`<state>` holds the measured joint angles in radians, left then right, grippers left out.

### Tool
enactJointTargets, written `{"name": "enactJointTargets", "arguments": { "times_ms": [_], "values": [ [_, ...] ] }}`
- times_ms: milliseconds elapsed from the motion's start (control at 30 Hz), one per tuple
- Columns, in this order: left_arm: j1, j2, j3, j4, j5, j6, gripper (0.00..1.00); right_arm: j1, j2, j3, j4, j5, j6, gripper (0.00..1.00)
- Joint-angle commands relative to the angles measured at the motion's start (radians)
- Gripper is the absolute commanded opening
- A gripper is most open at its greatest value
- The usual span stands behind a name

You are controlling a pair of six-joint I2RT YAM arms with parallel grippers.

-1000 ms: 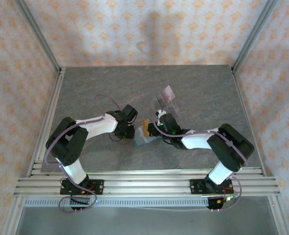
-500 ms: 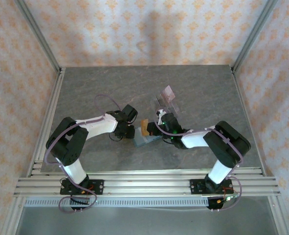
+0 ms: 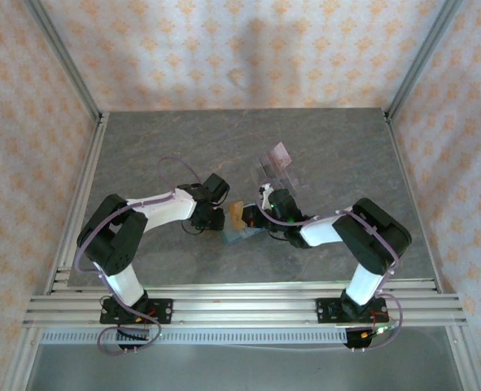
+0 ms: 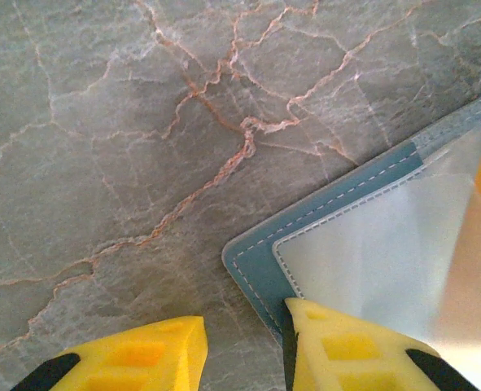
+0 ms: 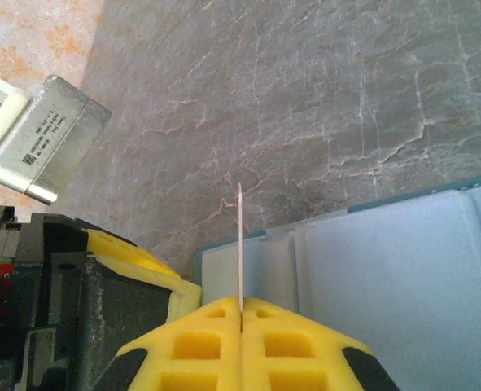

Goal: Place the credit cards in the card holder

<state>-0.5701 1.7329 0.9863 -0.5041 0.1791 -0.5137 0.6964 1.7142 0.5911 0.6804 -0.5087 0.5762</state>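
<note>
The card holder [image 3: 242, 235] lies open on the table, teal with pale clear pockets [image 5: 386, 269]. My right gripper [image 5: 240, 305] is shut on an orange-red credit card [image 5: 240, 236], seen edge on and standing upright over the holder's left pocket. From above, that card [image 3: 236, 214] sits between the two grippers. My left gripper [image 4: 244, 326] is open; one of its fingers [image 4: 346, 350] rests on the holder's corner [image 4: 260, 257] and the other is over bare table. A pale pink credit card [image 3: 282, 152] stands in the clear rack.
The clear plastic rack [image 3: 271, 169] stands just behind the right gripper [image 3: 255, 215]. The left gripper's finger [image 5: 134, 252] is close beside the held card. Aluminium frame rails [image 3: 224, 305] run along the near edge, and patterned walls enclose the marble table [image 3: 167, 147].
My right gripper has carried the card a little to the left, toward the left gripper and over the holder. The left arm has stayed still.
</note>
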Motion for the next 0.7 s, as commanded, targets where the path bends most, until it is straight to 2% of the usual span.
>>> {"name": "enactJointTargets", "arguments": {
  "times_ms": [0, 333, 667],
  "values": [
    [0.01, 0.105, -0.039, 0.041, -0.095, 0.027, 0.32, -0.003, 0.01, -0.02, 0.003, -0.042, 0.008, 0.0],
    [0.01, 0.111, -0.038, 0.044, -0.09, 0.027, 0.32, -0.002, 0.008, 0.024, -0.229, -0.045, -0.041, 0.0],
    [0.009, 0.119, -0.035, 0.042, -0.088, 0.027, 0.32, -0.003, 0.054, 0.109, -0.39, -0.073, -0.087, 0.0]
  ]
}}
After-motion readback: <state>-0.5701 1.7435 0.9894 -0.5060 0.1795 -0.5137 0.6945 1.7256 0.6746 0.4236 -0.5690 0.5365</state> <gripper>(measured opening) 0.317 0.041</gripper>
